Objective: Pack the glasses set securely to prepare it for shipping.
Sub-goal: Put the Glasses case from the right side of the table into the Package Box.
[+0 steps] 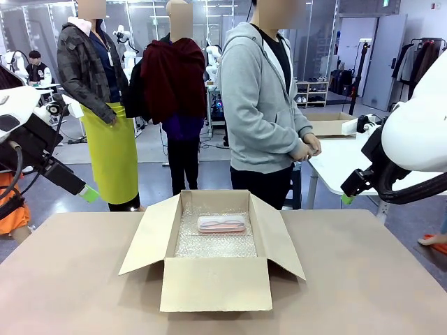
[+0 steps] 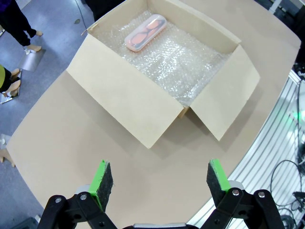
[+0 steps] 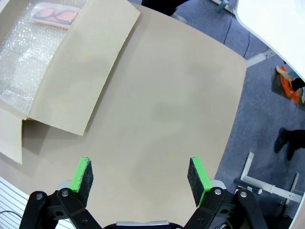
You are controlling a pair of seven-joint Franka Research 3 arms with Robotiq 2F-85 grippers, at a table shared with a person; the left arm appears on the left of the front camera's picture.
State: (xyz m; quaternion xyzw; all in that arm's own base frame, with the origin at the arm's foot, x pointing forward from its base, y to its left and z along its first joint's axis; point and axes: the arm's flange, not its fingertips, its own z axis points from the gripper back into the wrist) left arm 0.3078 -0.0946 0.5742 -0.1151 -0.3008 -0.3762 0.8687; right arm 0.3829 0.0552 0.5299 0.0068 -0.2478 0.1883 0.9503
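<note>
From where I stood, the open brown cardboard box (image 1: 216, 283) sat in the middle of the tan table (image 1: 70, 279), its four flaps spread and its floor lined with clear bubble wrap (image 1: 209, 246). The pale pink, round-cornered glasses case with the clear lid (image 1: 221, 224) lay flat on the wrap at the box's twelve o'clock end, close to the far wall. Its long axis ran nine to three across the table. It was the one piece of the set lying in the box.

The left gripper (image 1: 85, 192) hung raised off the table at about nine o'clock of the box, its green-padded jaws spread wide and empty. The right gripper (image 1: 347, 199) hung likewise at about three o'clock, jaws also wide apart with nothing between them.

Looking along the left gripper (image 2: 159, 179), the pink case (image 2: 145, 32) sat almost dead ahead at twelve o'clock, beyond the near flap, slanting from seven to one. Along the right gripper (image 3: 140, 174), the case (image 3: 53, 15) lay off at eleven o'clock, past a side flap (image 3: 86, 67).

Both arms looked about equally far from the case, but I judged the left better lined up for any reach into the box. The person in the grey hoodie stood at twelve o'clock with hands (image 1: 307, 148) clasped.
</note>
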